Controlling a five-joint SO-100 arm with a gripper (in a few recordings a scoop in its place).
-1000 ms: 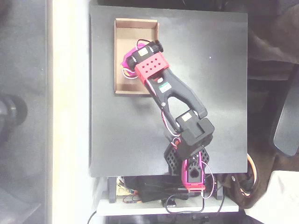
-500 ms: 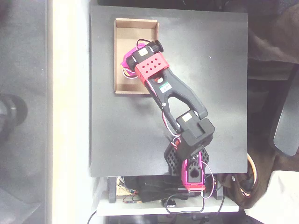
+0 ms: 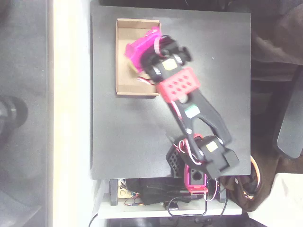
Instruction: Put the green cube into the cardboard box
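Overhead view. The arm (image 3: 189, 101) has pulled back and risen since half a second ago: the elbow now folds toward the base (image 3: 194, 175) at the counter's near edge, and the red wrist block (image 3: 178, 85) sits further right and lower in the picture than before. Earlier the wrist lay low over the box's lower half; now the magenta end effector (image 3: 141, 48) hangs over the box's upper right part, crossing its right wall.

The box (image 3: 124, 29) has not shifted on the black counter (image 3: 118, 132); same spot near the far left corner.

Cube: I cannot find it. No lime patch shows on the bare floor of the box, on the counter, or at the end effector. The arm covers the middle and right of the box floor, so the cube could lie there, or it could be carried beneath the magenta shell.

End effector state: cannot tell whether spread or pinched; the fingertips are hidden under its own body from this angle.

Judgement: a lift and retreat straight after a low dip over the box reads as the withdrawal following a drop. Release is likely done, but unconfirmed until the arm clears the box floor.
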